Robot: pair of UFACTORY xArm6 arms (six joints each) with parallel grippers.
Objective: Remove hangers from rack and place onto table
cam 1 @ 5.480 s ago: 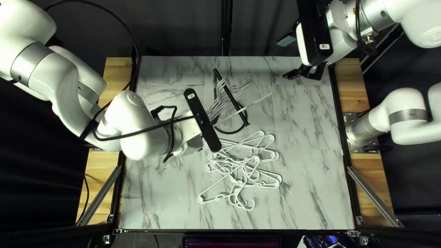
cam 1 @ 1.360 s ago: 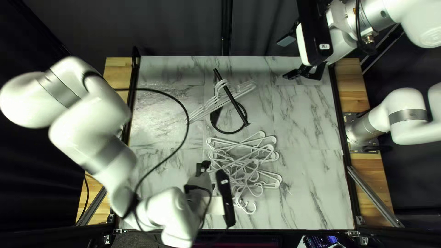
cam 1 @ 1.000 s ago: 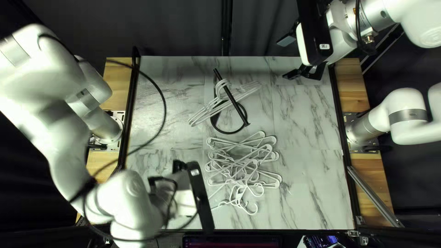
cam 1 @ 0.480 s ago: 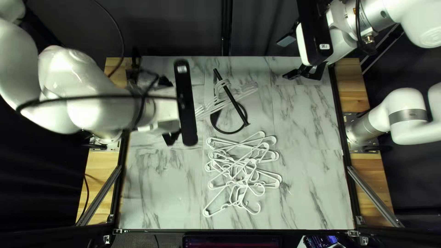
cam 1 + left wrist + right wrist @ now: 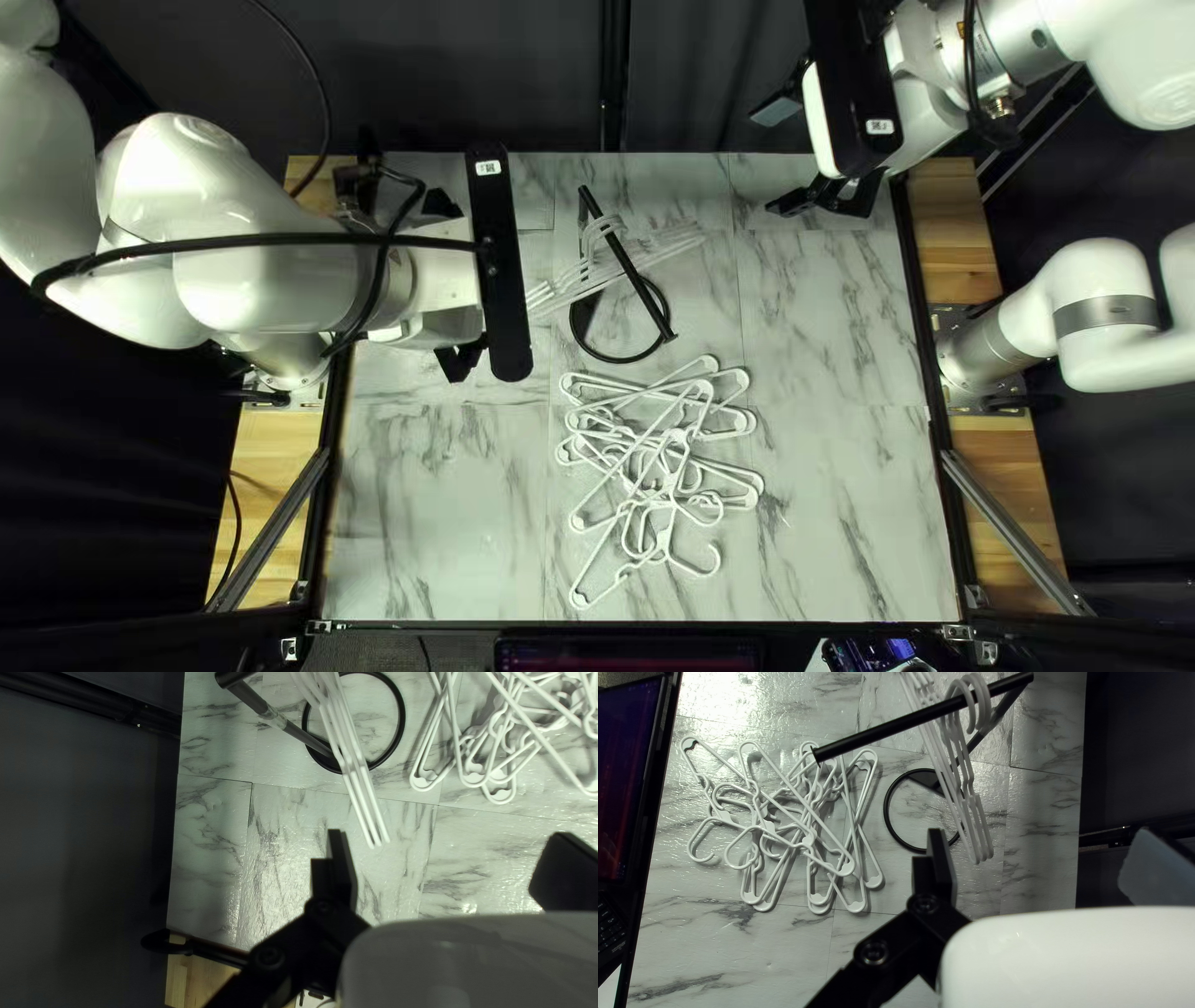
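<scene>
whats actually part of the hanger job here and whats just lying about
Part of the job:
- rack
- white hangers on the rack
- white hangers piled on the table
- table
- left gripper, right gripper

Not part of it:
- screen
- keyboard
- dark curtain

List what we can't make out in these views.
- Loose hangers' exact number: they overlap in all views; the left wrist view's edge also cuts off part of the pile.
- Hung hangers' hooks: left wrist view, cut off by the edge.
- Hung hangers' ends on one side: top left view, behind my left arm's black bar.
- Part of the rack's base ring: right wrist view, behind the right pincer.
</scene>
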